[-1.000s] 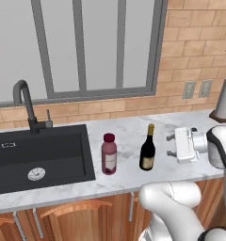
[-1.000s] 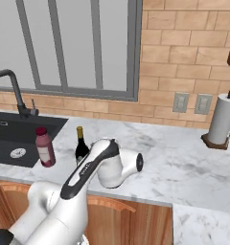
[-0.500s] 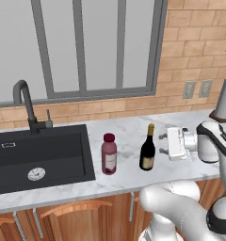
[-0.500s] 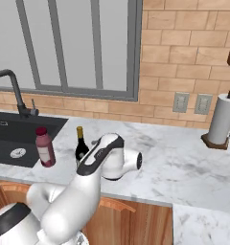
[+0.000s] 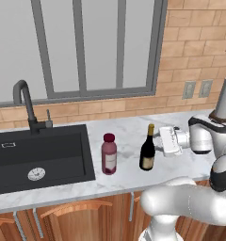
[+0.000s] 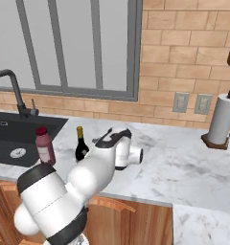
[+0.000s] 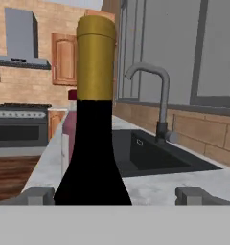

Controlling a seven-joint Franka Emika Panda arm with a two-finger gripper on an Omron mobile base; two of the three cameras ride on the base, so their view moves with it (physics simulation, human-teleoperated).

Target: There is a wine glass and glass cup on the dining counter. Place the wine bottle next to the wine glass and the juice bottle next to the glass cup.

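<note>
wine bottle (image 7: 94, 119) between open pincer (image 7: 112, 195) tips, juice bottle (image 7: 69, 129) behind

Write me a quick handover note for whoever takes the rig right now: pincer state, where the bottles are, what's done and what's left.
Pincer: open, level with the wine bottle's neck, holding nothing; in the hand view the neck stands between the fingertips.
Wine bottle: upright on the marble counter right of the black sink.
Juice bottle: upright to the wine bottle's left, beside the sink.
Done: the approach to the wine bottle; nothing moved yet.
Left: close on the wine bottle, carry it to the wine glass on the dining counter, then take the juice bottle to the glass cup.
</note>
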